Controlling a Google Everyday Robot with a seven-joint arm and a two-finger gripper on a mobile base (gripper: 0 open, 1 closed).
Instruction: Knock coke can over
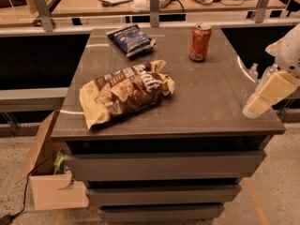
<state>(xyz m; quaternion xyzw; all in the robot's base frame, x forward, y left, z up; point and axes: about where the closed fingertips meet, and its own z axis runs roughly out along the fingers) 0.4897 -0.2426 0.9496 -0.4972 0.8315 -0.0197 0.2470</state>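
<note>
The coke can [200, 42], red-orange with a silver top, stands upright on the far right part of the grey table [206, 102]. My gripper [262, 100] hangs at the right edge of the view, over the table's near right corner. It is well in front of and to the right of the can, not touching it. Part of its white body shows above a pale cream finger [269, 93], pointing down-left.
A large brown and cream chip bag [125, 92] lies on the table's near left. A dark blue snack bag [131, 39] lies at the far left. A cardboard box [49, 172] stands on the floor at the left. Desks with railing posts run behind the table.
</note>
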